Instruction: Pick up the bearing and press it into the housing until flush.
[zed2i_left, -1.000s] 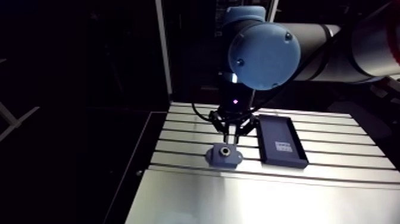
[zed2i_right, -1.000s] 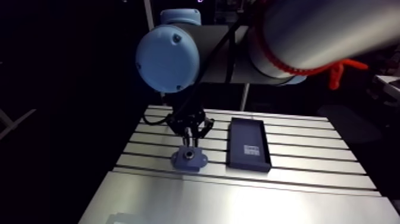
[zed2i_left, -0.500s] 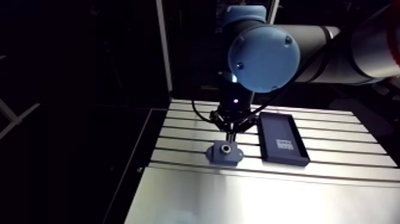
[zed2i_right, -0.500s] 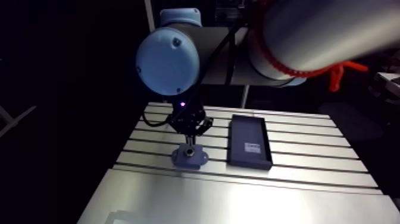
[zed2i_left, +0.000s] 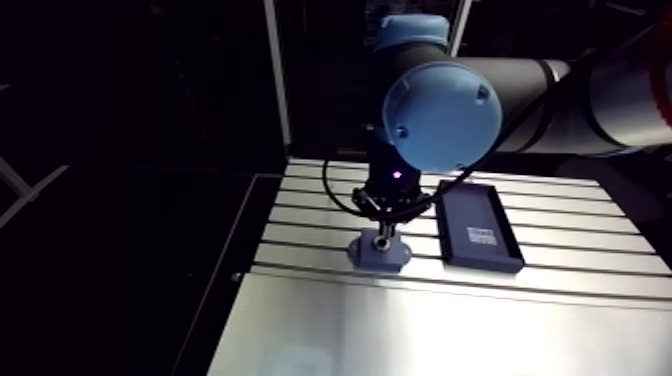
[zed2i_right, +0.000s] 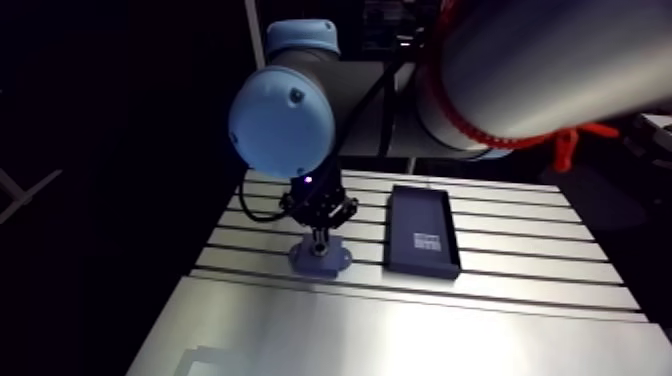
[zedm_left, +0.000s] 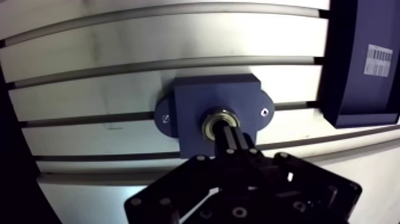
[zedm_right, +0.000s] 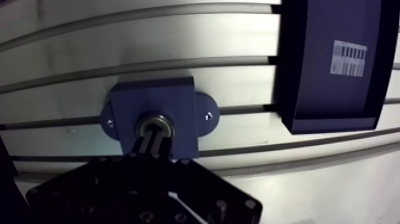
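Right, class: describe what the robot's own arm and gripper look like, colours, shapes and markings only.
The arm is a thick grey tube with a round light-blue joint cap dotted with small screws. A small violet light glows on its dark wrist. The black gripper has flat linkage plates studded with screw heads and two slim fingers.

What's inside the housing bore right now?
The bearing, a metal ring, sits in the housing bore. The shut gripper covers its near edge, so whether it is flush cannot be seen.
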